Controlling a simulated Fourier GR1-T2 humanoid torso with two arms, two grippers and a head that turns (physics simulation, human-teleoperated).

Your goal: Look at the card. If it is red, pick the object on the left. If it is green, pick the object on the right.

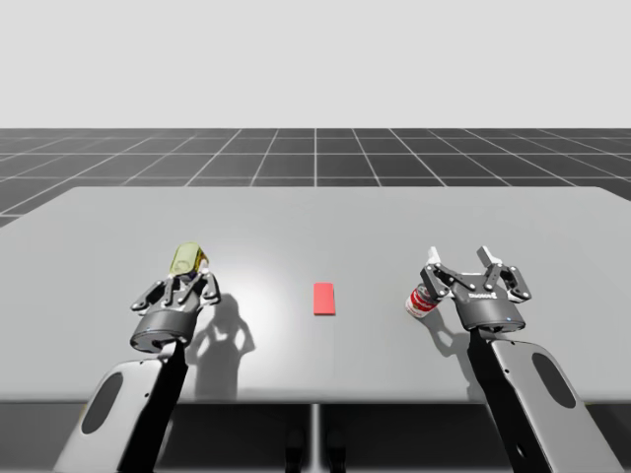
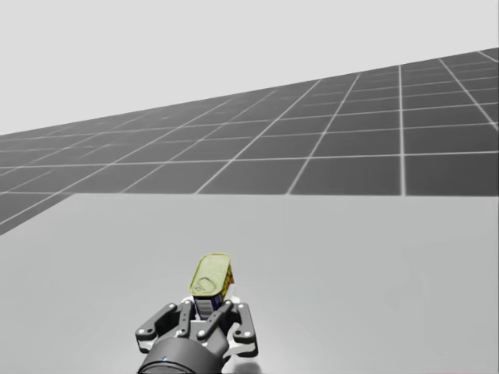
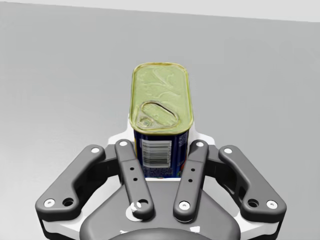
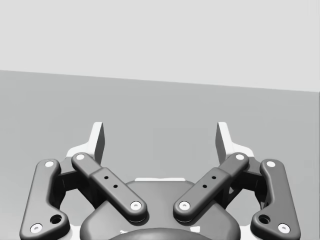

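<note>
The card [image 1: 323, 298] lying flat in the middle of the table is red. My left gripper [image 1: 192, 279] [image 2: 209, 308] [image 3: 161, 139] is shut on a rectangular tin [image 1: 187, 258] [image 2: 212, 275] [image 3: 161, 100] with a yellow pull-tab lid and a blue body; both fingers press its sides and the lid end sticks out ahead of them. A small red-and-white can [image 1: 422, 302] stands at the right side of the table, just left of my right arm. My right gripper [image 1: 460, 258] [image 4: 160, 137] stands open beside it with nothing between its fingers.
The grey table [image 1: 315, 217] stretches wide behind and between both arms. A dark gridded floor lies beyond its far edge.
</note>
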